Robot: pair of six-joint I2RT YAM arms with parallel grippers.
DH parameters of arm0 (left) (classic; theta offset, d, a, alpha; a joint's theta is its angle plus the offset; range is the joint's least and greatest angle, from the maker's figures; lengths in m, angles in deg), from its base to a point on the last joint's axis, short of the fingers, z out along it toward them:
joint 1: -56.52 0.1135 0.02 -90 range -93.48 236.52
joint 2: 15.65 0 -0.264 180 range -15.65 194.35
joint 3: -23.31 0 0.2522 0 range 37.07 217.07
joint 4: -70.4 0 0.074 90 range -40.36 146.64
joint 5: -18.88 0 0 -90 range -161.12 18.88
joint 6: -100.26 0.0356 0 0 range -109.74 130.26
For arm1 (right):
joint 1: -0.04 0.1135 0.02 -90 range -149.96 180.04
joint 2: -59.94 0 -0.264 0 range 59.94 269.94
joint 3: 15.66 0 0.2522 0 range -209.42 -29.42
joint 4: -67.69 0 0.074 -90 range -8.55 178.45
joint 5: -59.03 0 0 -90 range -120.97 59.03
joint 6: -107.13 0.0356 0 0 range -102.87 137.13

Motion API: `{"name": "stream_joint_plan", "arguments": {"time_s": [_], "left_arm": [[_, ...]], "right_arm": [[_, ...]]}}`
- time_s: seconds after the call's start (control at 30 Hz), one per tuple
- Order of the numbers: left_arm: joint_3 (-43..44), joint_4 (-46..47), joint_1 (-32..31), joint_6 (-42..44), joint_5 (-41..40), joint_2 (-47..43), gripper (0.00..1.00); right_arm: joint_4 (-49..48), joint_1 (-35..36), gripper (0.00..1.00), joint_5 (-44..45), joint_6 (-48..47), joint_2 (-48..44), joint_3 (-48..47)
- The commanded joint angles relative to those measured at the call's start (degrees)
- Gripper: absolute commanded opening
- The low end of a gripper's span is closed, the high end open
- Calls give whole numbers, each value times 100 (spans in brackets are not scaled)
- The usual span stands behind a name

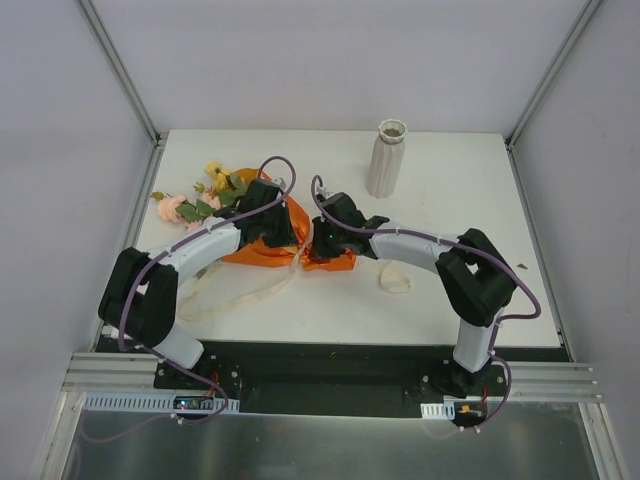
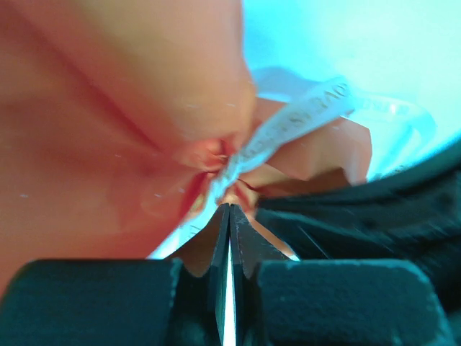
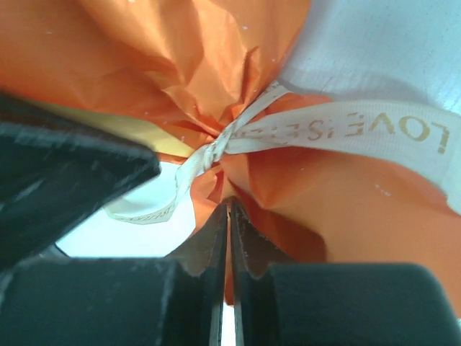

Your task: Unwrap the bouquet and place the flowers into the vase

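**Top view:** bouquet (image 1: 262,228) lies left of centre on the surface (image 1: 450,210), flowers (image 1: 195,205) pointing far-left. Vase (image 1: 388,158) stands upright at the far side, well apart. Left gripper (image 1: 288,238) and right gripper (image 1: 318,242) meet at the tied neck, probably to work the knot.

**Left wrist:** jaws together just below the ribbon (image 2: 288,122) knot. Whether they pinch anything cannot be told.

**Right wrist:** jaws together against the paper (image 3: 302,209). The ribbon is not yet untied.
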Motion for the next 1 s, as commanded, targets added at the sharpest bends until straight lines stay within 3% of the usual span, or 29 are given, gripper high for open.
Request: {"name": "stream_joint_plan", "arguments": {"time_s": [0.0, 0.17, 0.97], "left_arm": [[178, -40, 399, -148, 276, 216, 0], [178, 56, 496, -227, 417, 418, 0], [-138, 329, 505, -298, 452, 471, 0]], "right_arm": [[-51, -47, 9, -337, 121, -545, -311], [230, -29, 10, -612, 146, 26, -1015], [660, 6, 16, -93, -248, 835, -1384]]}}
